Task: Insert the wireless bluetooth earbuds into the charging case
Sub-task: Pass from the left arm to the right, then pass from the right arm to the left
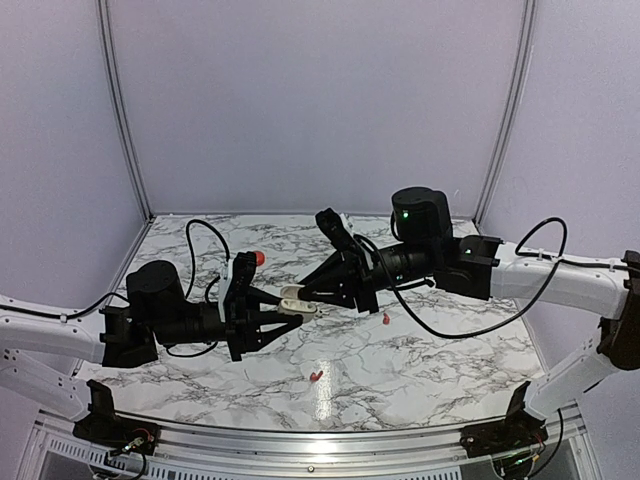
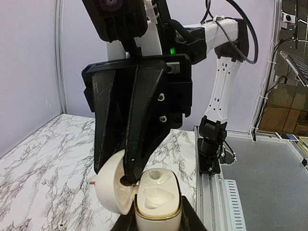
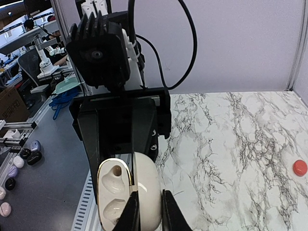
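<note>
White charging case (image 1: pixel 297 300), lid open, pinched by left gripper (image 2: pixel 156 224) and right gripper (image 3: pixel 147 211); 2 earbuds (image 1: pixel 386 320) on marble (image 1: pixel 440 355).

The middle of the marble table (image 1: pixel 420 370) is taken. The left gripper (image 1: pixel 290 316) and right gripper (image 1: pixel 303 296) meet there, both clamped on the open white charging case (image 1: pixel 298 302) above the surface. At 6 o'clock from it, one earbud (image 1: pixel 317 376) lies with open marble all round. The other earbud (image 1: pixel 386 319), at 4 o'clock, sits beneath the right arm (image 1: pixel 560 275), just beside its sagging black cable (image 1: pixel 450 335). Toward 12 o'clock the way is open to the back wall (image 1: pixel 320 100).
</note>
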You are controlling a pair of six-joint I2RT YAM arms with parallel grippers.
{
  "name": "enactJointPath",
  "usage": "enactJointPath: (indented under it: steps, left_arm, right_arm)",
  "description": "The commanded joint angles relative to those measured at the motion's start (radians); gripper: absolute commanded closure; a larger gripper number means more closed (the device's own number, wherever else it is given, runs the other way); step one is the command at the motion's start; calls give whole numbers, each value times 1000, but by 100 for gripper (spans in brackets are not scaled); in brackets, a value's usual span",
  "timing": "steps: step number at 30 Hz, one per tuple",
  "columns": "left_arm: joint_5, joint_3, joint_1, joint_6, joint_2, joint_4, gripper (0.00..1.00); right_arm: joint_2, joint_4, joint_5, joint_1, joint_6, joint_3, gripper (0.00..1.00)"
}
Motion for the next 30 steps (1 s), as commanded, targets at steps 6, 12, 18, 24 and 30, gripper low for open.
enactJointPath:
  steps: [6, 12, 18, 24, 30]
  left_arm:
    - [-8, 25, 3, -1, 15, 27, 69]
    - [-1, 26, 3, 3, 18, 27, 65]
    - [-2, 28, 3, 9, 11, 27, 78]
    - [15, 27, 3, 26, 1, 27, 88]
    - [19, 16, 3, 36, -1, 27, 97]
  right_arm:
    - [-20, 50, 9, 10, 14, 36, 100]
    - [-17, 53, 11, 10, 15, 39, 100]
    - [-13, 53, 8, 10, 16, 41, 100]
    - [-5, 53, 6, 10, 17, 40, 100]
    - [-7, 56, 13, -6, 44, 40, 44]
